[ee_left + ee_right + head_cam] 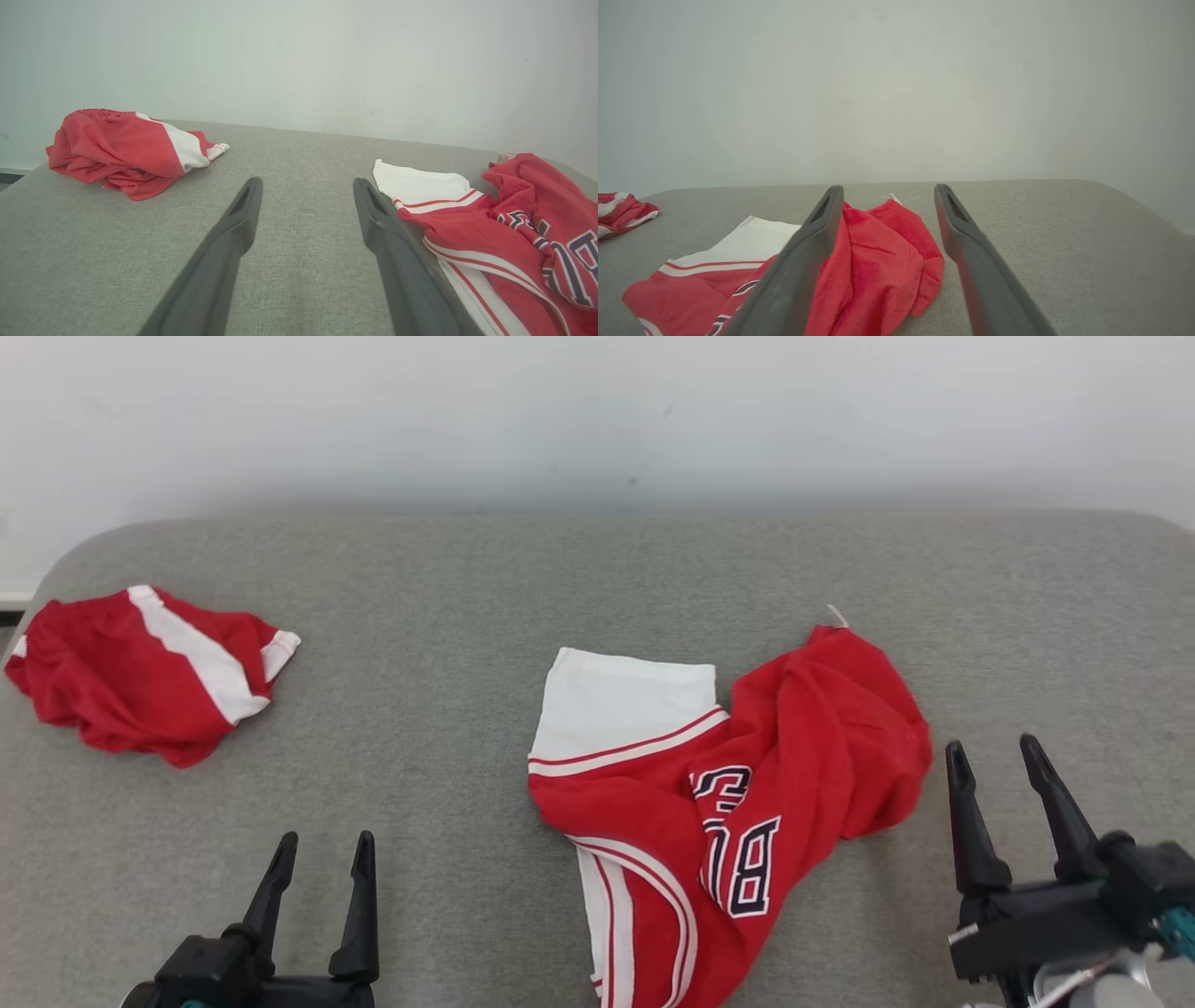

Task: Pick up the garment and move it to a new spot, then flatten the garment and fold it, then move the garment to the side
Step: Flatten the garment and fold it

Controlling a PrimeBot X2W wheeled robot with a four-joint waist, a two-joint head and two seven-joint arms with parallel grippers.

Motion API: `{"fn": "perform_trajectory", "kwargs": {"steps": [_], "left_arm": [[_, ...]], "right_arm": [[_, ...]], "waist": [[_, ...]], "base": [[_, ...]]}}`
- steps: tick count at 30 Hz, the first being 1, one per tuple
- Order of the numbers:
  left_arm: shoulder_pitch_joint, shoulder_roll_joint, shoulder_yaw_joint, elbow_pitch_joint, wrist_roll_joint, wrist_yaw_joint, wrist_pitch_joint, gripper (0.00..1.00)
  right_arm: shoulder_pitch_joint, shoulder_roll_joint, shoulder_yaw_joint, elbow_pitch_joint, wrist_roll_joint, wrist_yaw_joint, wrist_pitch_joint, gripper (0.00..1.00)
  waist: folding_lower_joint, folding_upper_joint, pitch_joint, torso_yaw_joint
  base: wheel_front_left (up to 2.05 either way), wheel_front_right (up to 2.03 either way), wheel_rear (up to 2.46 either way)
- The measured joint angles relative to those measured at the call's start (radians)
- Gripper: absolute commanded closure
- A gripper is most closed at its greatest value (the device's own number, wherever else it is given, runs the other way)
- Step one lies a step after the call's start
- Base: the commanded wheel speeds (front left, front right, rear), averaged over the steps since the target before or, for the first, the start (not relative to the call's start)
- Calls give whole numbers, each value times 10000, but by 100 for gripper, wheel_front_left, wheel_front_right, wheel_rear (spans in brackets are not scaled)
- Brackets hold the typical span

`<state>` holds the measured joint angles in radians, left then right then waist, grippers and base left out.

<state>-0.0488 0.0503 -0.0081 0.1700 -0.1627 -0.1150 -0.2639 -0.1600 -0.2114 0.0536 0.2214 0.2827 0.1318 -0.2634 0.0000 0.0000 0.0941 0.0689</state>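
**Inspector:** Now, where is the garment (pixel 728 803)?

**Assessor:** It lies right of centre on the grey woven surface (pixel 448 597) and runs to the near edge. It is a soft red jersey, crumpled. A flat white panel sits at its far left corner, and curved red-and-white stripes trim it. Dark block lettering outlined in white shows on it, and a small pale tag (pixel 836 614) sticks out at the far tip.

**Inspector:** And the left gripper (pixel 327 840)?

**Assessor:** It is at near left, with long dark tapered fingers spread and nothing between them. It is clear of the cloth.

**Inspector:** The right gripper (pixel 991 744)?

**Assessor:** It is at near right, beside the jersey's bunched right fold. Its fingers are parted and hold nothing, and from the head view it does not touch the cloth.

**Inspector:** Other items?

**Assessor:** A second red cloth (pixel 140 677) with a broad white stripe is heaped at the far left, well apart from the jersey. The surface has rounded corners. A plain pale wall (pixel 597 411) stands behind it.
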Motion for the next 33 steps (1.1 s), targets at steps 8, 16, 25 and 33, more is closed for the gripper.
{"fn": "perform_trajectory", "kwargs": {"steps": [8,16,25,33], "left_arm": [[241,4,215,-67,59,-46,0,0],[541,-6,-665,2,481,-102,0,0],[800,115,-3049,663,385,-159,0,0],[767,311,-4577,1755,-205,-161,0,0]], "right_arm": [[1699,491,-389,-1430,-290,0,-6,0],[1857,556,-366,-1499,-293,0,-6,0],[1721,566,-337,-1484,-284,0,-6,0],[1551,575,-364,-1446,-201,0,-6,0]], "waist": [[-2,-1,-293,-448],[-1,0,-418,-700],[0,0,-262,-710],[0,0,49,-945]], "base": [[0,0,0],[0,0,0],[0,0,0],[0,0,0]]}}
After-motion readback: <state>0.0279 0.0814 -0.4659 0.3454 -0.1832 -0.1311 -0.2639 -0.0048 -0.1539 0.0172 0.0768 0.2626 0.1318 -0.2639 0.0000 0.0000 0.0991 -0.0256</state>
